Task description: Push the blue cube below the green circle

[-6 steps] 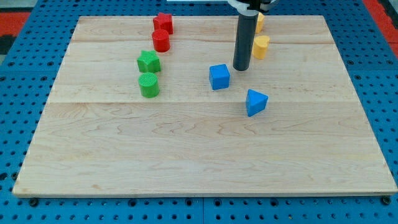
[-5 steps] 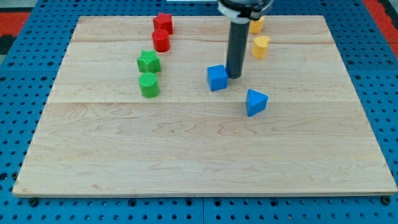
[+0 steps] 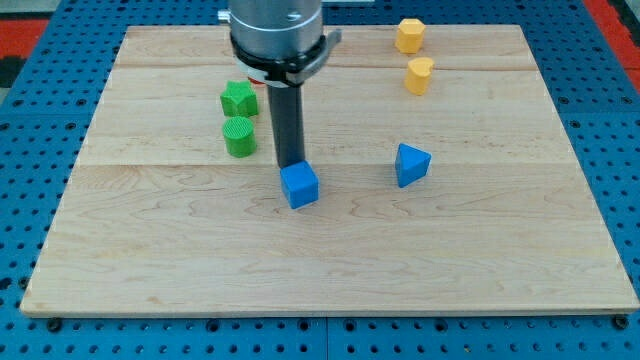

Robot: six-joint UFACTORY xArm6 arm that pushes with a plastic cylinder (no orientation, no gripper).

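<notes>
My tip [image 3: 291, 165] touches the blue cube [image 3: 299, 185] — cube just below it.

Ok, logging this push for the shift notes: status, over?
My tip at blue cube's top edge, touching. Cube sits lower right of green circle, not yet below. Path to the left clear.

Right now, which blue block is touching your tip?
The blue cube: my tip sits against its top edge. The blue triangle lies apart, to the view's right.

Grey metal cylinder housing [image 3: 275, 25] showing up top, black collar ringing it, straight dark rod narrowing to my tip [image 3: 291, 164].
</notes>
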